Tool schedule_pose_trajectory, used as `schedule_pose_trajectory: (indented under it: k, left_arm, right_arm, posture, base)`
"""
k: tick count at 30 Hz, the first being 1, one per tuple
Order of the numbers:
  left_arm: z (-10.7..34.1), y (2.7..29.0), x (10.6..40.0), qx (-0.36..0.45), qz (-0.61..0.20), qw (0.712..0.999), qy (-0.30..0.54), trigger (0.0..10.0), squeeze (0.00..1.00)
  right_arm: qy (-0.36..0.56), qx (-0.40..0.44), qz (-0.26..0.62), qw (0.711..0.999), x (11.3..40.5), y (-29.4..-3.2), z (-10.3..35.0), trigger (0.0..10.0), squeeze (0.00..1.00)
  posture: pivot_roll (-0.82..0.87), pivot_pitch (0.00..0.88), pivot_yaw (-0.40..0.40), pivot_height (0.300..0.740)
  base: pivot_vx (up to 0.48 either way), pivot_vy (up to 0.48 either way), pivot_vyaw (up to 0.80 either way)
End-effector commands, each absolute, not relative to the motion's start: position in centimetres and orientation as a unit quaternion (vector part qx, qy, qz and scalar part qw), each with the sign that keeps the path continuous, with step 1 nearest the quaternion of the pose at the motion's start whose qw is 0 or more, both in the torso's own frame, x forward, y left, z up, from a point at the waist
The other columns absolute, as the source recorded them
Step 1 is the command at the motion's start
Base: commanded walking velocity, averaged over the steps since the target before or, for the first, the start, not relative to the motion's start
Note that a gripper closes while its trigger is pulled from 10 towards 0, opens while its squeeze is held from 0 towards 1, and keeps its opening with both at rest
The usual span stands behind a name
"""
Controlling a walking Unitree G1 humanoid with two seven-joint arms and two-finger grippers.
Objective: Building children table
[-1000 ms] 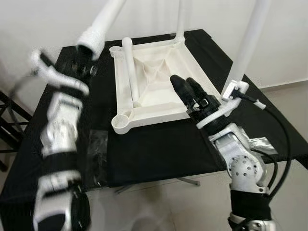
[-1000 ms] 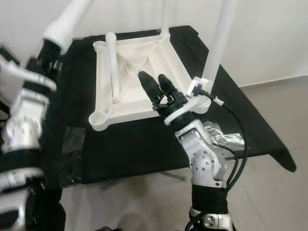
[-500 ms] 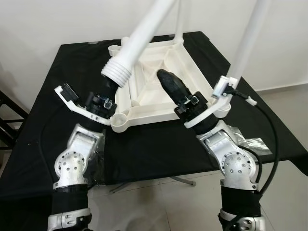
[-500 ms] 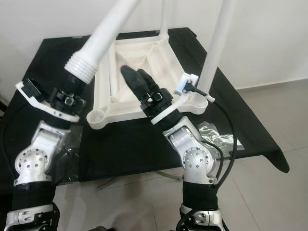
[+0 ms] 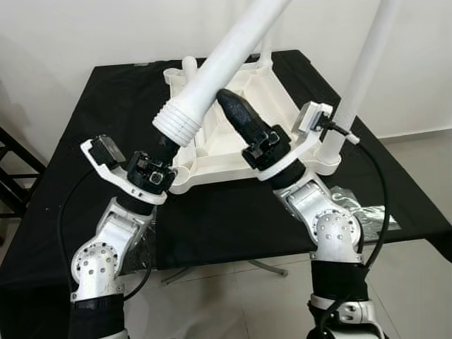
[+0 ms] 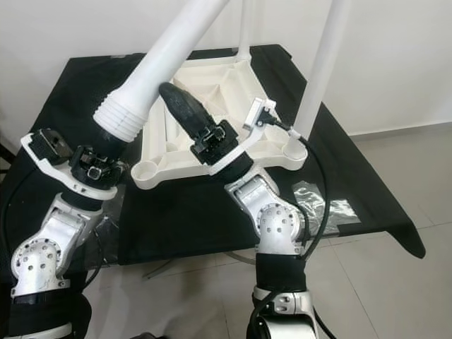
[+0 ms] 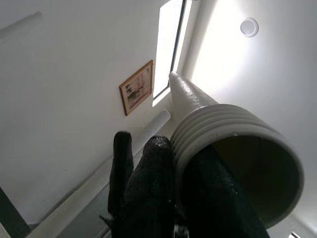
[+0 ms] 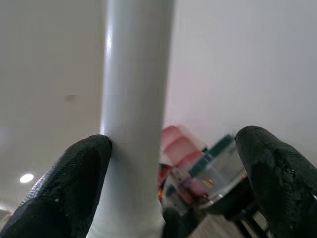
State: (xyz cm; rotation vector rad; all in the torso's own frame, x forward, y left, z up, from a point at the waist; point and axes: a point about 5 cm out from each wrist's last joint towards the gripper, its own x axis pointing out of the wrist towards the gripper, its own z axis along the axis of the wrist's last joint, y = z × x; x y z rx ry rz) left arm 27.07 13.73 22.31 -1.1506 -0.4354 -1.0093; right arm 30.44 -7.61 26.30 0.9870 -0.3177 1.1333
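The white table top point(image 5: 233, 167) lies upside down on the black table point(image 5: 106, 106). Two white legs stand in its right-hand corners, one near point(image 5: 361, 74) and one far point(image 5: 266, 51). A third leg point(image 6: 167, 131) lies loose inside the frame. My left gripper point(image 5: 161, 154) is shut on a fourth leg point(image 5: 220, 65) at its ribbed, hollow end point(image 7: 233, 148), which is held high in the air. My right gripper point(image 5: 227, 99) is raised over the table top, open. A white leg point(image 8: 133, 99) rests against one of its fingers point(image 8: 64, 193).
A clear plastic bag point(image 5: 361, 212) lies on the table's right front, and plastic wrap point(image 5: 145, 236) lies by its left front edge. A dark rack point(image 5: 10, 159) stands left of the table. A white wall is behind, tiled floor in front.
My left arm swung the held leg in from the left, still high in the air. My right gripper rose and moved left over the table top.
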Motion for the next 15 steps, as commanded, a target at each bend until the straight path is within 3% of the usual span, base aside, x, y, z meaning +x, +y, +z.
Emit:
schedule_pose_trajectory:
  k: [1,6,15]
  left_arm:
    - [22.3,12.7,26.3,-0.508,-0.493,0.684,-0.177,0.0,0.0]
    - [22.0,11.9,25.8,-0.506,-0.507,0.679,-0.161,0.0,0.0]
    - [21.7,11.3,25.5,-0.488,-0.524,0.683,-0.143,0.0,0.0]
  right_arm:
    - [-0.156,0.444,0.542,0.696,30.1,-7.2,27.5,10.0,0.0]
    - [-0.173,0.41,0.618,0.648,28.4,-6.9,28.6,10.0,0.0]
    - [-0.165,0.381,0.657,0.629,27.5,-6.7,28.8,10.0,0.0]
  posture:
    - [0.0,0.07,-0.008,0.74]
    - [0.0,0.068,-0.009,0.74]
    - [0.0,0.063,-0.01,0.74]
  base:
    - [0.0,0.0,0.0]
    - [0.0,0.0,0.0]
    - [0.0,0.0,0.0]
